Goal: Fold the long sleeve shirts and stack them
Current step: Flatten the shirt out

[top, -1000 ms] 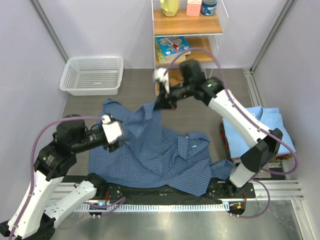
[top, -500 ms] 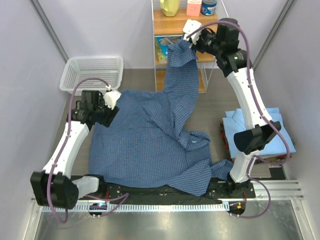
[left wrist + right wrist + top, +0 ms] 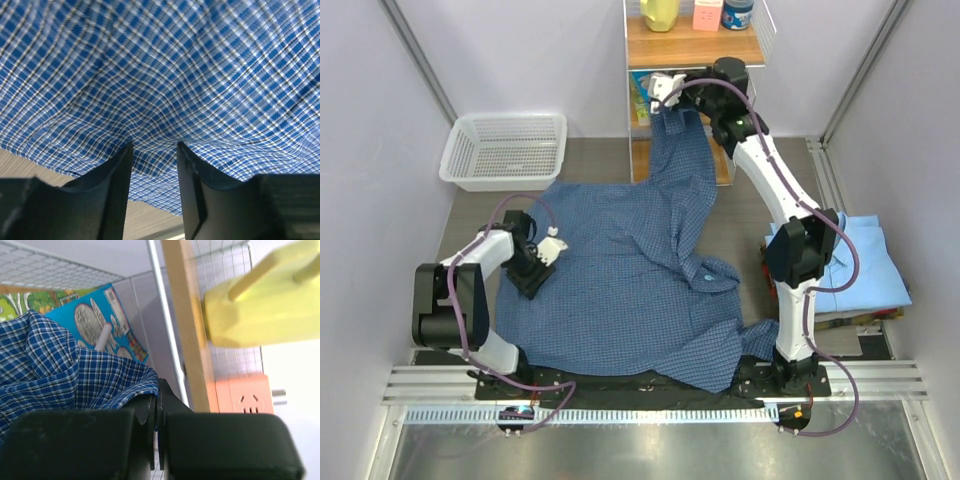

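At the far end of the counter (image 3: 480, 215), the right end effector (image 3: 664, 100) is holding up what looks like a sleeve end of the dark blue checked shirt (image 3: 620, 280), right beside the shelf unit (image 3: 692, 52). Its fingers (image 3: 145, 412) are pressing together on the hem in the right wrist view, with a picture book (image 3: 107, 322) and a yellow bottle (image 3: 250, 310) looming close behind. Across the garment, the left end effector (image 3: 532, 272) is sitting low at the shirt's left edge. Its fingers (image 3: 115, 185) are standing partly apart with checked cloth filling the gap, and it cannot be told whether they are gripping or merely resting there. Most of the shirt is lying open on the counter, its collar (image 3: 717, 273) bunching toward the right side, while the light blue shirt (image 3: 865, 250) is lying folded well apart on the right. The step in hand appears to be stretching the dark shirt flat ahead of its first fold. Doing that well probably means the right arm is going to need to draw the sleeve clear of the shelf and lower it to the surface before letting go, so it lies straight rather than dropping in a heap. The left side should be anchoring the body firmly so the cloth is not sliding with the pull. The rumpling around the collar looks likely to need smoothing too.
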You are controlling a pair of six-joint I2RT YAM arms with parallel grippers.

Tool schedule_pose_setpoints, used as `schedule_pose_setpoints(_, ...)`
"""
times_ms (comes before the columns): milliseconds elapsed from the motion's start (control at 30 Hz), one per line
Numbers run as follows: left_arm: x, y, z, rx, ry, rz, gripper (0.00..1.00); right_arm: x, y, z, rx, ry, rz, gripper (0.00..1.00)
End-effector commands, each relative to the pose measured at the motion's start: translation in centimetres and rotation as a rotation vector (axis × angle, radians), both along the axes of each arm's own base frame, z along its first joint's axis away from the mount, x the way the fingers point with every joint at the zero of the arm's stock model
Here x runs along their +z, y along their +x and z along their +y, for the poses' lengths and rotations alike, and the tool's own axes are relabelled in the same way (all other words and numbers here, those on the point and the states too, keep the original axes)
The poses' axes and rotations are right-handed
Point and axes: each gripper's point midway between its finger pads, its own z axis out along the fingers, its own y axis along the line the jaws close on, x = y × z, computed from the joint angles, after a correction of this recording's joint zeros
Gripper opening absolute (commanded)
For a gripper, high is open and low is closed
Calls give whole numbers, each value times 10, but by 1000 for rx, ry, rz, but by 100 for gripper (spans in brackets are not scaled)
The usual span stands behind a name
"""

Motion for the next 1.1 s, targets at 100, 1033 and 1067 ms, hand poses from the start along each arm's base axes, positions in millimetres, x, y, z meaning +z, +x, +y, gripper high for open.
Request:
schedule_pose_setpoints(100,-21,-56,50,-5,81,211,33,111,-42,31,77,-48,-507,1)
schedule_pose_setpoints(1033,308,55,-177,-450,-918,-766,100,-32,-272,151,494,277,672,1)
schedule_pose_setpoints(1067,308,58,-179,-440,-909,-771,100,-33,-277,153,504,272,672,1)
